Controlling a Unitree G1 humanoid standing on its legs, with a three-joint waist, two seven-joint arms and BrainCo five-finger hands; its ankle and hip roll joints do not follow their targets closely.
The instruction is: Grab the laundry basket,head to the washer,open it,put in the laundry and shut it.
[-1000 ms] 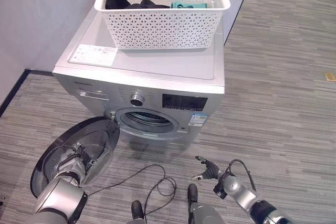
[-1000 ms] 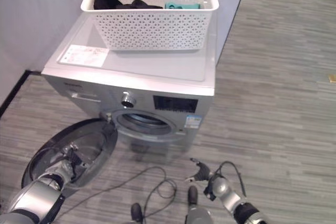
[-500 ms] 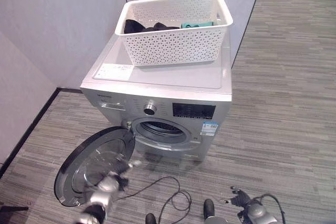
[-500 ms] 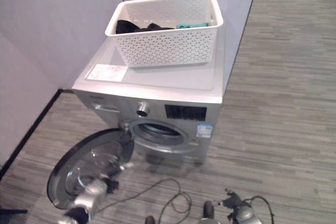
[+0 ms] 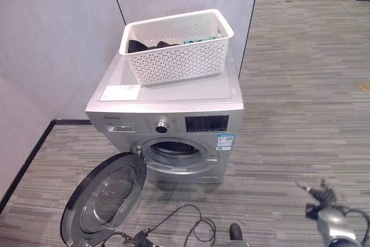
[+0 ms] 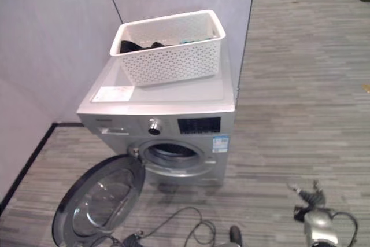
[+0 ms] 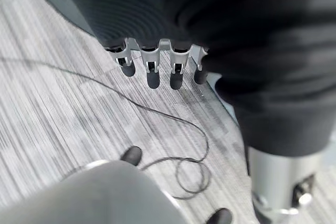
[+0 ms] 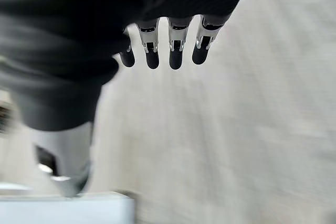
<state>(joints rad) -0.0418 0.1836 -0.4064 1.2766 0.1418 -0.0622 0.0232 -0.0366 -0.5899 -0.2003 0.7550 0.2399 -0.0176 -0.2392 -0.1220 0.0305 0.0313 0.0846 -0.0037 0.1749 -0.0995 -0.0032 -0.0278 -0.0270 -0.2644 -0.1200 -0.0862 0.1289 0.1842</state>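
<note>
Lighting: even, bright, diffuse, from overhead. Soft sheen on the flat top of the silver front-loading washing machine; faint reflections in the glass of its open round door. Weak shadow on the grey striped plank floor beneath the washer front. Blur: right hand view smeared, floor streaked; left hand view sharper.

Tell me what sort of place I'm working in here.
Probably an office or lab space with a staged laundry corner: a silver front-loading washer stands against grey partition panels on grey striped carpet-style flooring, rather than in a home laundry room.
</note>
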